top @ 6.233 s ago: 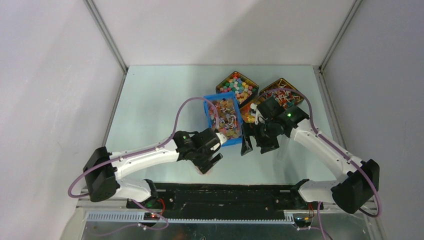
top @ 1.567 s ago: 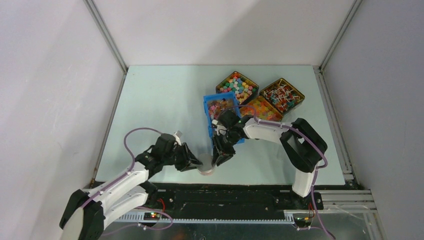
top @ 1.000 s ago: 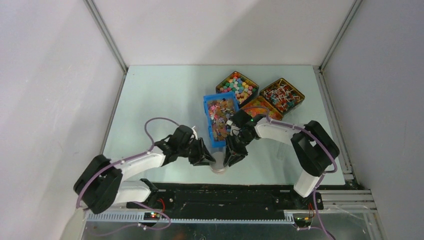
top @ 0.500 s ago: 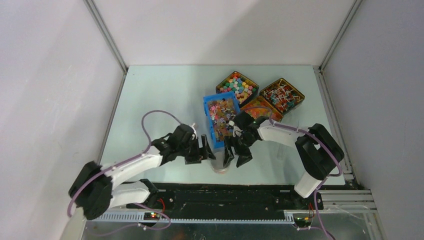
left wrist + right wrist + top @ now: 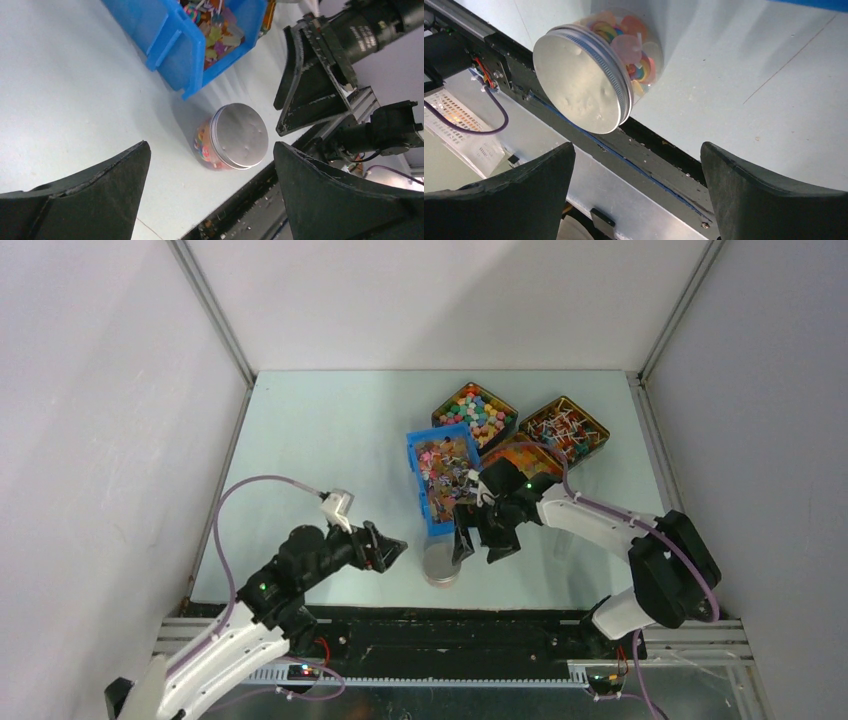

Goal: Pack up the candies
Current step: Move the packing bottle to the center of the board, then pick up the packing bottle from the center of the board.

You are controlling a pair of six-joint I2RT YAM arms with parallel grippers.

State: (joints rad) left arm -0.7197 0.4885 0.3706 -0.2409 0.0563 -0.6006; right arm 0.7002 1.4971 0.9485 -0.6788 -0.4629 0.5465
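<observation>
Pale mint laminate covers the desk [image 5: 320, 440], boxed in by plain white walls [image 5: 100, 440] with aluminium posts [image 5: 215, 310] running up the far corners. Most of the candies [image 5: 445, 465] lie heaped in a blue bin [image 5: 413, 470] right of centre, and three open tins [image 5: 453, 396] cluster behind it toward the far right corner. More candies show through the clear side of a jar [image 5: 205, 146]. It stands upright, long axis vertical, with its metal lid [image 5: 439, 564] on and facing the ceiling. I see it just in front of the bin's near end, close to the desk's near edge and the black rail [image 5: 450, 625]. My left hand [image 5: 388, 550] hangs to the jar's left, fingers spread wide and apart from the glass. My right hand [image 5: 480, 547] flanks it on the right, fingers likewise apart, gripping nothing. Open desk runs off to the left and toward the far wall.
</observation>
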